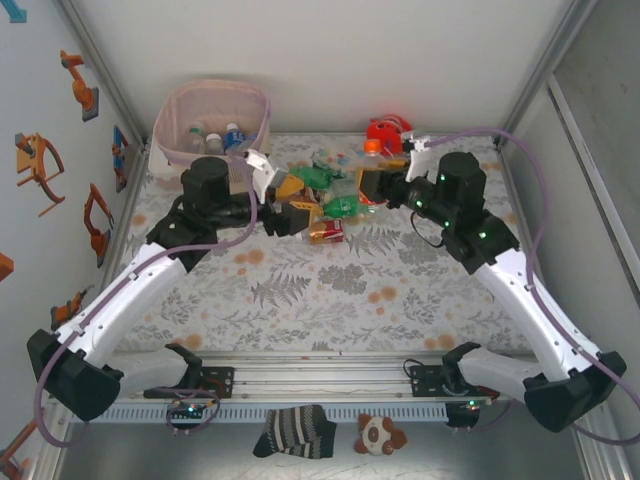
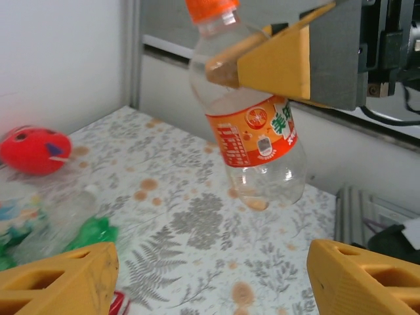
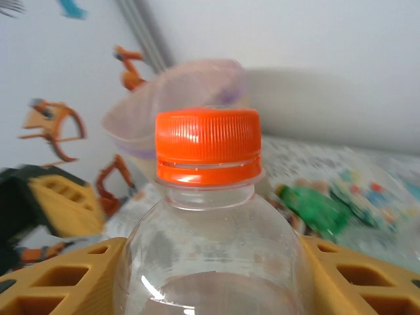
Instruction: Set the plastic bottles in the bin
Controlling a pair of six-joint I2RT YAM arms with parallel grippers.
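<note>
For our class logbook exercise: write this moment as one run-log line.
right fingers: shut on clear plastic bottle with orange cap and label, aloft | left fingers: open, empty | pale pink plastic bin: far left, bottles inside

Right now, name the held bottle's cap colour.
Orange. The bottle cap shows best in the right wrist view.

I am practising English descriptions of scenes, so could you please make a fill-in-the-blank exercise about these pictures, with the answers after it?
1. The right claw grips a clear plastic bottle whose ribbed cap is ____ in colour.
2. The left claw is ____ and holds nothing.
3. In the top view, the tall pale pink translucent plastic bin stands in the far ____ corner of the leaf-patterned table.

Missing words: orange; open; left.
</note>
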